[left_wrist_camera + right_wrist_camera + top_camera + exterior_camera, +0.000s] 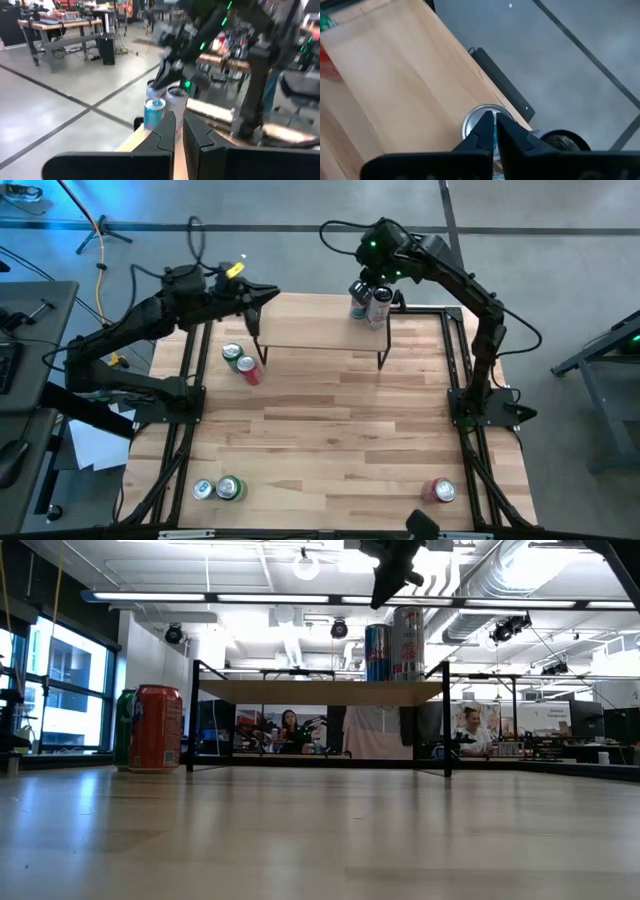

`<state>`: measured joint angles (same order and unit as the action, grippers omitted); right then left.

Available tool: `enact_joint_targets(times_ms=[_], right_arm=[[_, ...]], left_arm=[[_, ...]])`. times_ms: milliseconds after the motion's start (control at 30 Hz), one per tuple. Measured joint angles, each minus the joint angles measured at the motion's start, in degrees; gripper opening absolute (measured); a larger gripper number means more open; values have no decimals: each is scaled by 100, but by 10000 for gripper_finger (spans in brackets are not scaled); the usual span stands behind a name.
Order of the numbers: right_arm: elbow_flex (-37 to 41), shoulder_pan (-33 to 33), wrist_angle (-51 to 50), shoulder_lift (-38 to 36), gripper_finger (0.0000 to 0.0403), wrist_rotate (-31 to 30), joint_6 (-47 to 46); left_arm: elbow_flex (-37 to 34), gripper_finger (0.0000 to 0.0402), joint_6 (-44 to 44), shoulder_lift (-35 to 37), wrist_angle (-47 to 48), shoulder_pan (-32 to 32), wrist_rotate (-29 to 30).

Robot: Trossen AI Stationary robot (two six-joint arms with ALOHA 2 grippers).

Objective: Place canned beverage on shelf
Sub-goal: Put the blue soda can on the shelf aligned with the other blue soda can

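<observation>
**Three cans stood on the shelf, right jaws drawn together above them**

Nearest the low camera, bare light-wood tabletop is seen, with cans kept along its near edge as stock: a silver can touching a green can, and a red can well apart from them. Farther in, beside the shelf's left legs, a green can and a red-orange can are stood together, seemingly waiting their turn.

Beyond these, the shelf, a small raised light-wood board on thin black metal legs, is set across the table's far side. At its right end a blue canned beverage and two taller canned beverages, one of them silver-and-red, are stood upright, just beside each other and close to the far edge, which leaves the rest of the board free for more cans.

The right gripper is held directly above these three cans, its jaws pressed together with nothing between them; in its wrist view a can's silver top lies just ahead of the closed tips. The placement therefore looks finished, and the closing is judged to be a tidy-up ahead of withdrawal.

The left gripper is moving over the shelf's left end, jaws pressed together and empty, well apart from the placed cans and out of the working arm's way.
</observation>
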<state>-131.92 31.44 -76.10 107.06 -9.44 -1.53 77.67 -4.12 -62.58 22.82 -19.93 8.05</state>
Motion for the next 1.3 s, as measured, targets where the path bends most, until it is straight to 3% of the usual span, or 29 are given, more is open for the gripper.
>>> enact_joint_targets(times_ms=[267, 500, 800, 1033, 1300], right_arm=[[-2, -243, -238, -810, 1, -27, -413], [62, -768, -872, -1636, 0, -943, -1114], [1810, -1761, -805, -3021, 0, -2020, -2561], [3189, -2095, 596, -3798, 0, -2038, -2496], [4001, -2473, 1892, -4284, 0, -1626, -1741]], left_arm=[[0, 0, 52, -1235, -423, -109, -1027], [-2, 0, -238, -2609, -1742, -112, -1669], [-2, 0, -481, -3613, -2582, -258, -1718], [-4, 0, -481, -3486, -2610, -498, -2063], [-2, 0, -282, -1986, -1700, -547, -2264]])
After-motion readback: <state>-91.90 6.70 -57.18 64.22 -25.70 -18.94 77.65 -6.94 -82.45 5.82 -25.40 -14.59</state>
